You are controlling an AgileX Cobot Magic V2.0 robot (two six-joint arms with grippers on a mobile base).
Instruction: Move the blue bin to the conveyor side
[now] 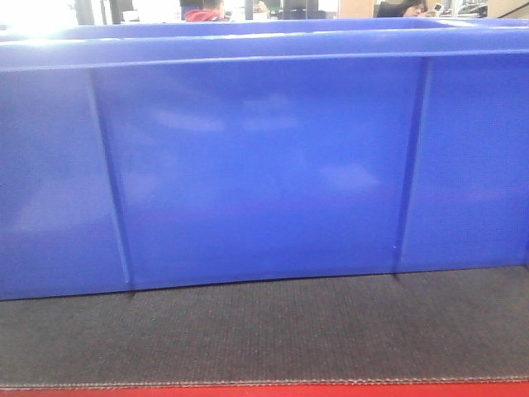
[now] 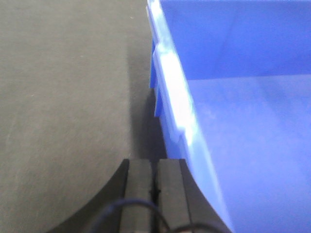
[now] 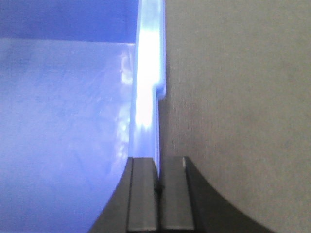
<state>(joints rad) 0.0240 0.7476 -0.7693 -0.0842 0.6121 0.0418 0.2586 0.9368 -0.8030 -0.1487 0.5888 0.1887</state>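
Blue bin [image 1: 264, 165] is set on the conveyor [image 1: 264, 331] — the right gripper [image 3: 159, 194] is shut at its rim; the left gripper [image 2: 154, 194] is clenched just beside its wall.

Blue bin [image 1: 264, 165] — dark-grey woven conveyor [image 1: 264, 331]

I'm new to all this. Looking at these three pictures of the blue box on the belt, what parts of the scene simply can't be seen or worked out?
- Front view: the blue bin fills the picture; its inside, both ends and both arms are hidden or cut off.
- Front view: the conveyor shows only as a strip.
- Left wrist view: the left gripper is shut beside the rim; contact is unclear.
- Right wrist view: glare washes out the rim, so whether the right gripper touches it is uncertain.
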